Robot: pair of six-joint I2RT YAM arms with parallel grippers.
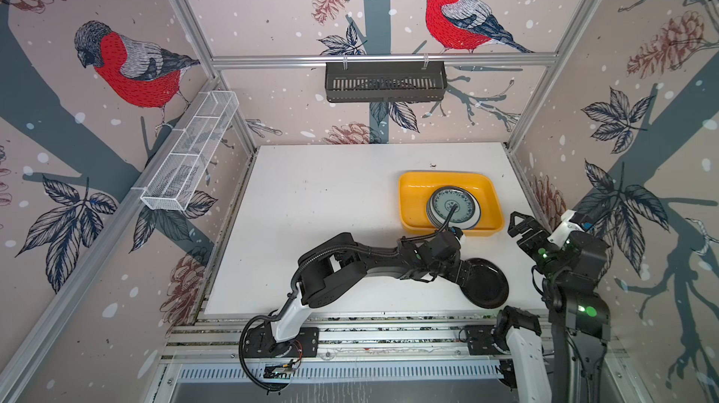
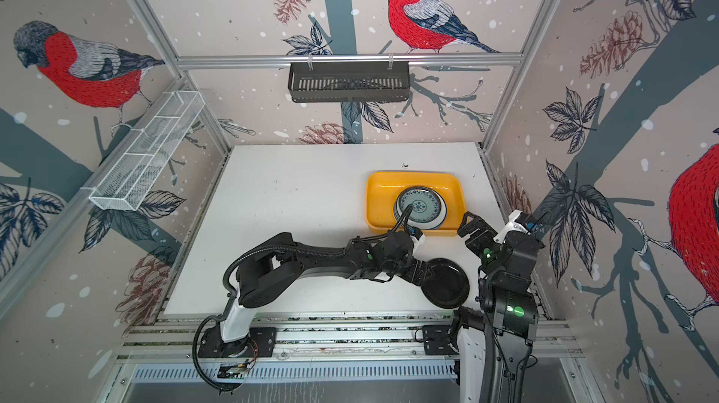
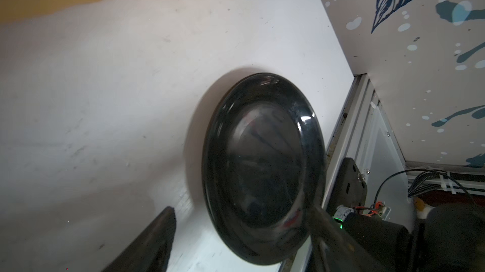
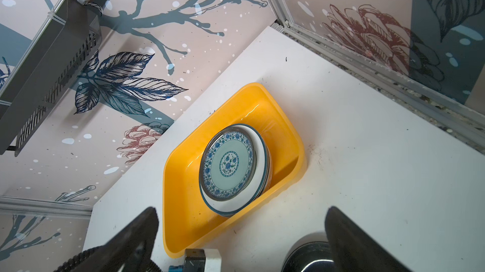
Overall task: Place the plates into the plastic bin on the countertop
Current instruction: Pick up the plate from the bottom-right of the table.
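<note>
Black plate (image 3: 262,168) is laid flat, face up, on countertop (image 1: 330,206) near front right edge. Its rim is straddled by left gripper (image 3: 241,207), jaws apart and not clamped. Right gripper (image 1: 519,224) is held wide, empty. Plate stack (image 1: 441,200) is laid flat in yellow bin (image 1: 412,202), long axis left-right.

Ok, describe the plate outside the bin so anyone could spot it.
On the white countertop sits a yellow bin of stacked plates. Just outside it, near the front edge, lies the black plate: plain and glossy, unlike the blue-green patterned plate topping the stack.
</note>
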